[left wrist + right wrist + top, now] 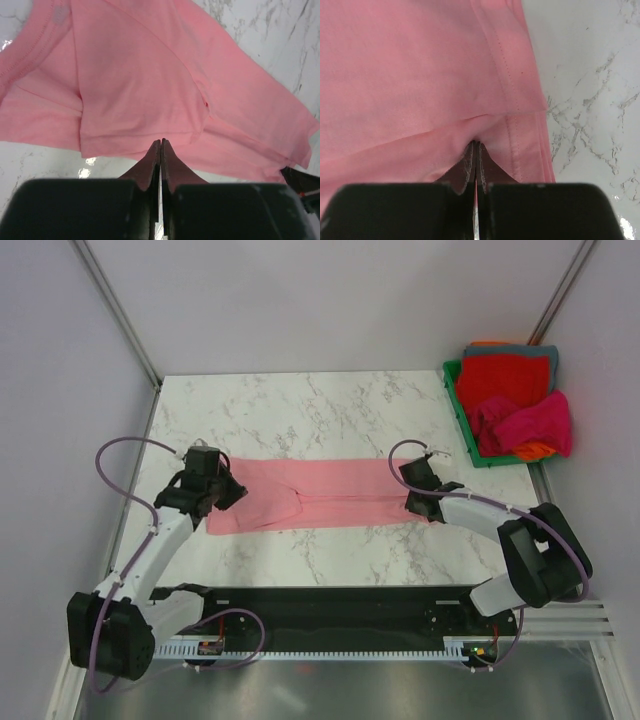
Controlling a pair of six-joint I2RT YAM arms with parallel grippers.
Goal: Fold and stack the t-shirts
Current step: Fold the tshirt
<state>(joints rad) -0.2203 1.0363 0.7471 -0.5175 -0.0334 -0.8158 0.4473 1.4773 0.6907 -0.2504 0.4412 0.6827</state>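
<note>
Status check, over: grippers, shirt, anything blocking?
Left gripper, right gripper shut on pink shirt, one at each end. Shirt lies flat, a long band across table. Nothing blocking; bin far right.

It looks like a robotics lab test cell: plain pale walls (330, 300) and bare metal struts (115, 312) box in a marble-print table (300, 410). 2 cabled arms, left (165, 540) and right (480, 512), stand on a black rail (320, 605) at 6 o'clock. A green bin (458, 410) sits at 2 o'clock.

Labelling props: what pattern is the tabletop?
The tabletop is white marble with grey veins; clearest in the top external view.
</note>
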